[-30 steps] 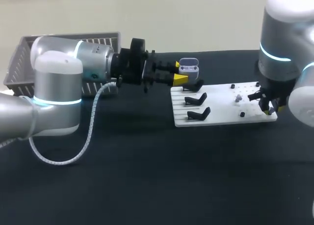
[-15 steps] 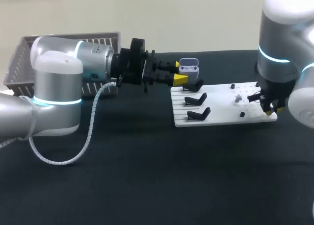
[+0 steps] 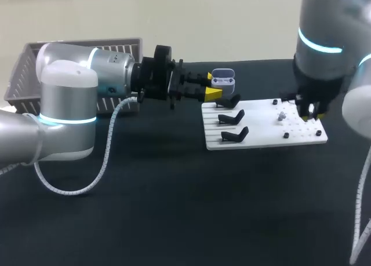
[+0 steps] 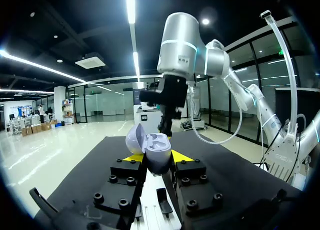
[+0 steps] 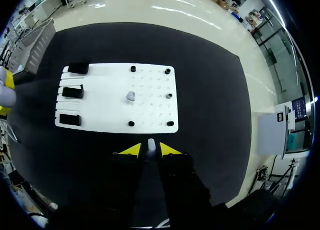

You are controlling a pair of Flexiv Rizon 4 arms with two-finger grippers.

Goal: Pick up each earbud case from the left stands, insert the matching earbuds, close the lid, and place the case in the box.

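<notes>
Gripping earbud case (image 4: pixel 156 149) upright, lid open, w/ L pincer (image 4: pixel 156 158); R pincer (image 5: pixel 150 150) pinches earbud (image 5: pixel 151 144).

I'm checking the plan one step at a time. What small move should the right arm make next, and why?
Probably carry the right gripper across toward the open earbud case. A small white earbud appears pinched between its yellow tips above the white board, and the left gripper holds the case with its lid up.
</notes>
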